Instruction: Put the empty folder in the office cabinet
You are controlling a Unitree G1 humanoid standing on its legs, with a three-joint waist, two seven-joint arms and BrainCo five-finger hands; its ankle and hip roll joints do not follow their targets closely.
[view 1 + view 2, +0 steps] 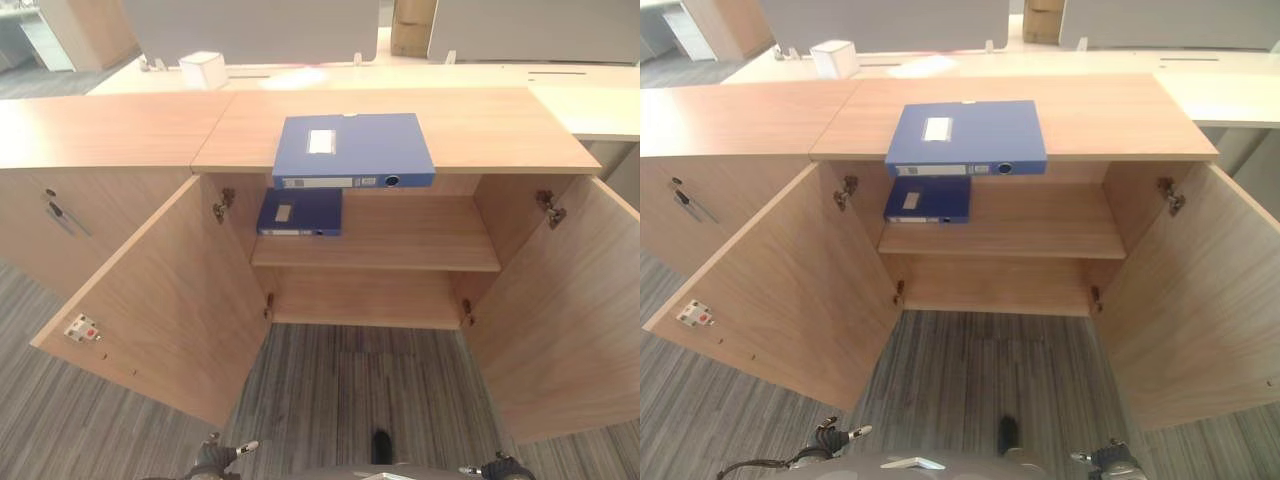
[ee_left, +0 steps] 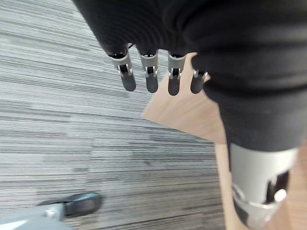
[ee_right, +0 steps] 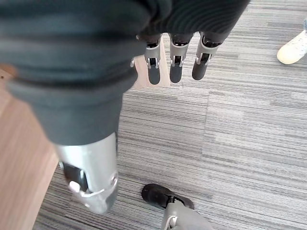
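Since the blue folder [image 1: 353,149] lies flat on the cabinet top [image 1: 500,125], front edge overhanging the open cabinet's shelf [image 1: 400,235], we'd grip that edge; it's probably light and stiff. Both our left hand [image 2: 151,76] and right hand [image 3: 175,64] hang low, fingers straight, holding nothing.

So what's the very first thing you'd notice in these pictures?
Probably the big blue folder lying flat on top of the wooden cabinet, its front edge poking out over the opening. Both cabinet doors stand wide open, and a smaller blue folder lies on the left end of the upper shelf inside. The left hand and right hand hang low over the striped grey carpet, fingers straight, holding nothing.
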